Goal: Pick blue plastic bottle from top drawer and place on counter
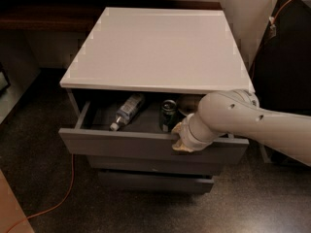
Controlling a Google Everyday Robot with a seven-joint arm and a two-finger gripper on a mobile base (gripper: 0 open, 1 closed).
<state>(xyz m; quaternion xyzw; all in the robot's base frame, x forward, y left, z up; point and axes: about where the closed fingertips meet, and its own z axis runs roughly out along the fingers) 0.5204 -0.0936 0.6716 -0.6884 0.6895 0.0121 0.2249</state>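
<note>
In the top drawer (121,144): that's where the blue plastic bottle (127,109) is, lying on its side in the left half. The white cap points at the front-left corner and the body angles back under the counter (155,47).
Bottle's neighbour: a dark green can (168,114) standing upright just to its right, with a gap between the two as far as I can see.
Behind the can: something brownish, too dim for me to say what.
Drawer itself: standing partly open, grey inside, the back part shaded by the white top.
My gripper (182,140): down at the top edge of the drawer front, just right of the can and apart from the bottle. Honestly can't tell if it's clamped on that edge or loose.
My arm (243,120): comes in low from the right, across the drawer's right end.
Counter: flat white square top.
Lower drawers (150,166): two shallower grey ones underneath, both closed.
Floor (39,149): dark and speckled, with an orange cable (73,174) trailing down the left side.
Back left: a dark brown shelf (48,16).
</note>
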